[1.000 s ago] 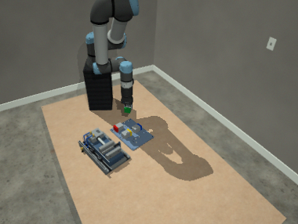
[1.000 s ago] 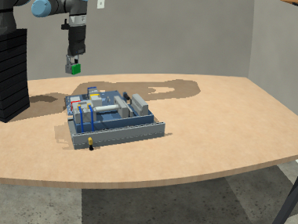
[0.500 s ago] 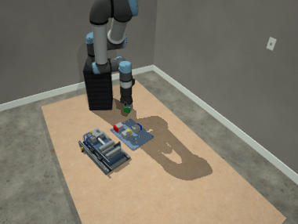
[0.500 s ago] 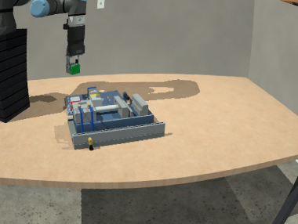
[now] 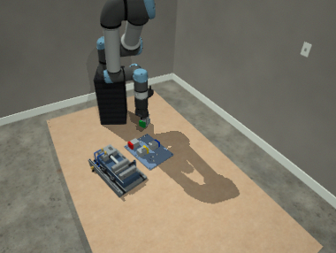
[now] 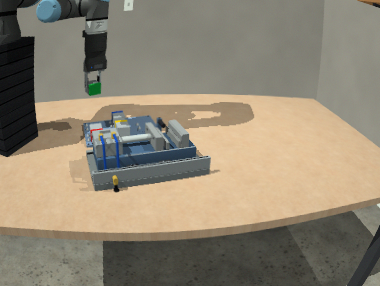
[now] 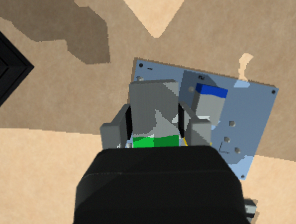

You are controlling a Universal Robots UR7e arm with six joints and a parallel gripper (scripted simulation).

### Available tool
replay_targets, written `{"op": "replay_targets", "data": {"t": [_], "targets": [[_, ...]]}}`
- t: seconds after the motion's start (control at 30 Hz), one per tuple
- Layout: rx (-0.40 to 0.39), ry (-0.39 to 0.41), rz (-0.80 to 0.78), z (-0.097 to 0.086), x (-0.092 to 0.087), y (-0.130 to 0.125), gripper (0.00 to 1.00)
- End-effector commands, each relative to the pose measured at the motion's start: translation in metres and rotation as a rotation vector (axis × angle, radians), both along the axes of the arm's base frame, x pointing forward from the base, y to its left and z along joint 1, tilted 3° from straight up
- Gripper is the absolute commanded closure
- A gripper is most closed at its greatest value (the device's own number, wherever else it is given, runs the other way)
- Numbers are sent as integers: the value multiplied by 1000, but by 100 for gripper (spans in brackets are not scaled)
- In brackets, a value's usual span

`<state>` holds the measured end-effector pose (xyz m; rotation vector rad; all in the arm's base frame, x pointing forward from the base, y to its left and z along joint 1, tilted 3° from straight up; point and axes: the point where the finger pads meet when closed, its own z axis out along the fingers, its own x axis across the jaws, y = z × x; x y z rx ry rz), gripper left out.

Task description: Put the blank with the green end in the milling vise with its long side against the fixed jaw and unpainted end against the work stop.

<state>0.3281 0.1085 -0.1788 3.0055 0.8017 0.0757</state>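
My gripper (image 5: 142,120) is shut on the grey blank with the green end (image 5: 142,123) and holds it high in the air, above the far side of the blue plate (image 5: 148,150). In the exterior view the green end (image 6: 93,89) hangs below the fingers (image 6: 93,80). In the wrist view the blank (image 7: 154,117) sits between my fingers, green end farthest from the camera. The milling vise (image 5: 117,168) stands on the table to the left of the plate; it also shows in the exterior view (image 6: 145,145).
On the plate lie a red-ended blank (image 5: 132,143), a yellow-ended blank (image 5: 143,149) and a blue-ended blank (image 7: 209,102). The black robot pedestal (image 5: 110,102) stands behind the plate. A small yellow handle (image 6: 115,181) sticks out at the vise's front.
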Motion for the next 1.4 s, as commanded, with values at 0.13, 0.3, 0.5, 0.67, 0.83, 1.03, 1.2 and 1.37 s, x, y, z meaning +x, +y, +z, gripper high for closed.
{"op": "replay_targets", "data": {"t": [0.13, 0.3, 0.5, 0.67, 0.83, 1.03, 1.2, 1.37], "targets": [[-1, -3, -64, 0, 0, 0, 100], [2, -4, -119, 0, 0, 0, 100], [7, -6, -213, 0, 0, 0, 100], [7, -6, -213, 0, 0, 0, 100], [7, -6, -209, 1, 8, -7, 100], [7, -6, -213, 2, 37, -33, 100], [7, -6, -213, 2, 37, -33, 100], [7, -6, -213, 2, 37, -33, 100]]}}
